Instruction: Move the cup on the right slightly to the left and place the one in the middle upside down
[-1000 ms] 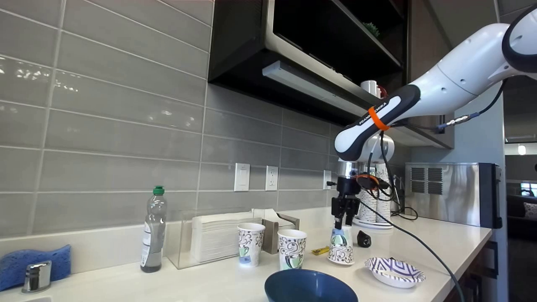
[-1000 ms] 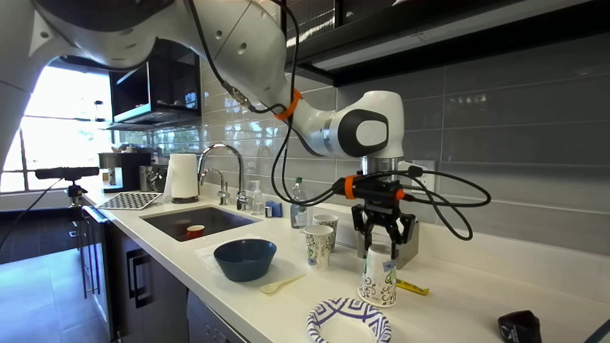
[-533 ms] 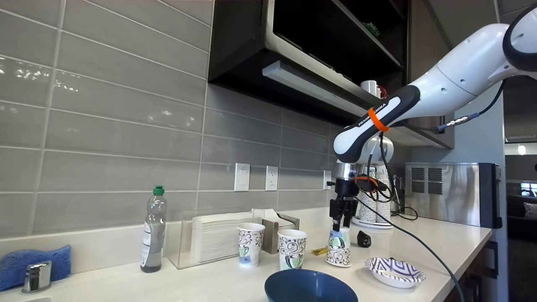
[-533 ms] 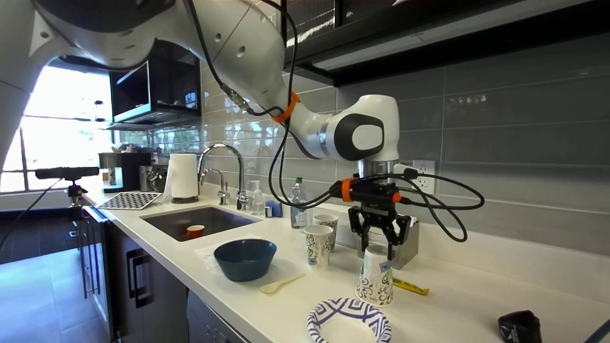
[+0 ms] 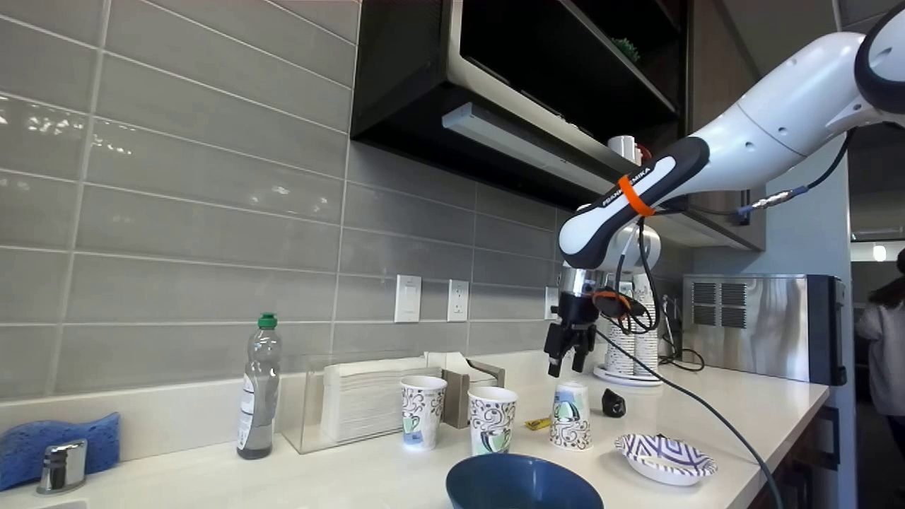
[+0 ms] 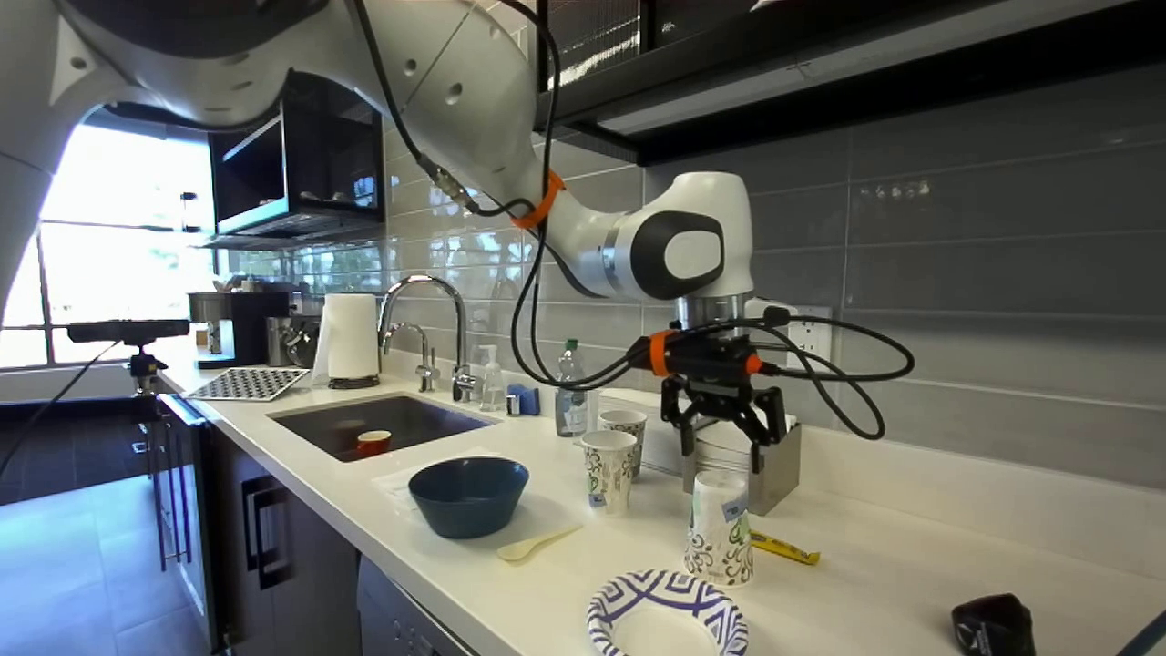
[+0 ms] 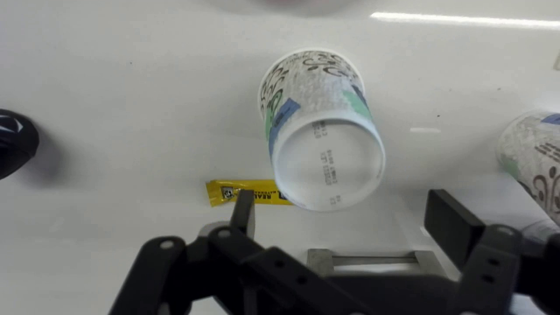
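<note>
One upside-down white swirl-printed paper cup: rightmost cup in an exterior view, standing on the white desk; taken as the task's right cup.
Upright middle white swirl-printed paper cup: same view, not yet flipped. Round dark-blue bowl and upright left white swirl-printed paper cup near it; a low, wide reach could clip either. Paper may crumple under a hard squeeze, slip mid-flip under a soft one.
Jaws: same view, spread and released, nothing held, just above the upside-down cup.
Small flat yellow packet: in an exterior view, just beside that cup, contact unclear. A shove that way could ride the rim onto it and tilt the cup.
White paper plate with blue zigzag rim: same view, near the cup too, opposite side; drift there might bump it.
Round white cup base: wrist view, higher up than the spread jaws; off-centre descent could land one jaw on it, toppling the cup.
Cup cut off at right edge: probably the middle one; a careless sideways move might hit it.
</note>
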{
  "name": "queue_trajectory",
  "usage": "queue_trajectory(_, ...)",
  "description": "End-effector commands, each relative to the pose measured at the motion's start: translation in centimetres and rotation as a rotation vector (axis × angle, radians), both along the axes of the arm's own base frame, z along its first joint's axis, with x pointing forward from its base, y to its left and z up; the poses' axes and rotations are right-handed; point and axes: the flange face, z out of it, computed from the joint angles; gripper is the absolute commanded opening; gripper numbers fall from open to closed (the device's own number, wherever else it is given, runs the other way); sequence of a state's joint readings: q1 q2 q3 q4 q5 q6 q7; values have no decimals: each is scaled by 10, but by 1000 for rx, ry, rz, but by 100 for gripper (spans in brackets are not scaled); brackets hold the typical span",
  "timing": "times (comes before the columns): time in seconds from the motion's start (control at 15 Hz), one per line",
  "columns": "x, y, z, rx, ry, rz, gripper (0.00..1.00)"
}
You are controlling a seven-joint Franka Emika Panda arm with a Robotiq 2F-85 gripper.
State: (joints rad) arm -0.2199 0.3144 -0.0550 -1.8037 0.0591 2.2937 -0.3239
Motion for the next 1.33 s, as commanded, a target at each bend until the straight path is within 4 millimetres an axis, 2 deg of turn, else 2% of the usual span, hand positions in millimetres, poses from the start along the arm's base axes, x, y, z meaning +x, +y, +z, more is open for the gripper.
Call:
queue_trajectory(0.0,-12,14,34,-13,-33,13,100)
queue_trajectory(0.2,-24,27,52,-3,-7,8,100)
queue_trajectory(0.33,-32,38,57,14,26,16,100)
queue_trajectory(0.6,-45,64,49,59,102,27,100)
queue_trajectory(0.87,-47,89,38,104,133,65,100)
queue_trajectory(0.93,-39,78,37,70,126,59,100)
queue_trajectory(1.07,-39,87,34,79,132,69,100)
queue_trajectory(1.27,-39,87,34,79,133,69,100)
